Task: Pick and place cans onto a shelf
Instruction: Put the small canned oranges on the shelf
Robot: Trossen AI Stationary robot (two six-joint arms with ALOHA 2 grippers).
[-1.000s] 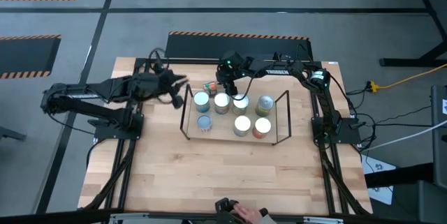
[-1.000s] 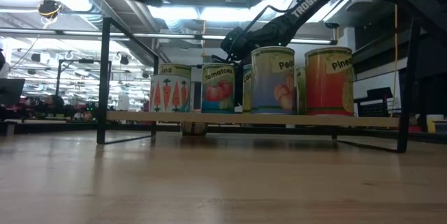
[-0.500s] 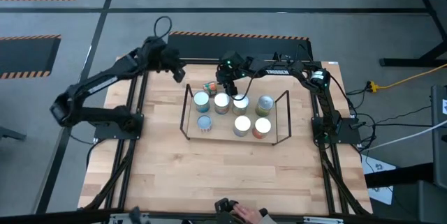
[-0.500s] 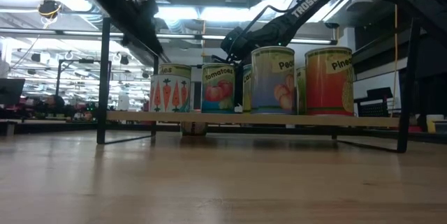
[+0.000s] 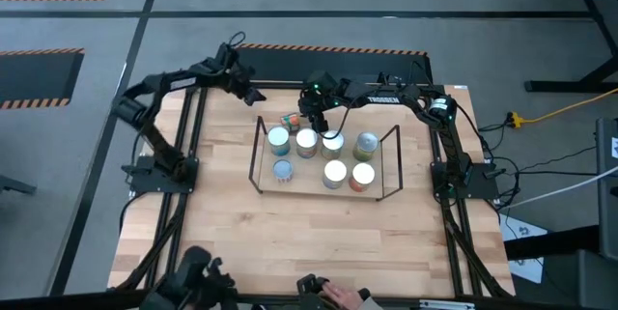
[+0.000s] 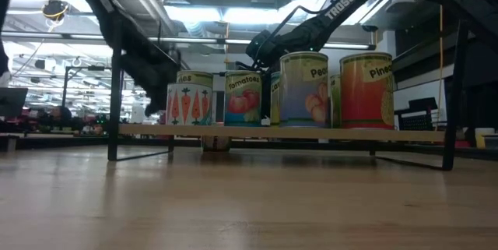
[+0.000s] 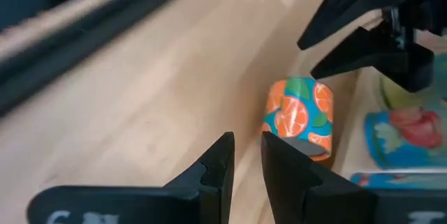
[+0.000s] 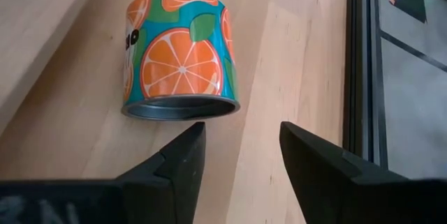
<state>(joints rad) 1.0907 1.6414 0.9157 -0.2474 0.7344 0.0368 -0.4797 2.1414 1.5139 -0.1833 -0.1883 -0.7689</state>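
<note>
- I see the table [image 5: 232, 233] filling frame centre, the shelf [image 5: 325, 163] in its upper middle holding seven upright cans [image 5: 335, 172].
- Orange-print can [image 8: 179, 53] lies tipped just behind the shelf.
- My right gripper [image 8: 237, 155] hovers over it, fingers spread, empty.
- Left gripper [image 7: 243, 162], upper left, narrowly parted, empty.
</note>
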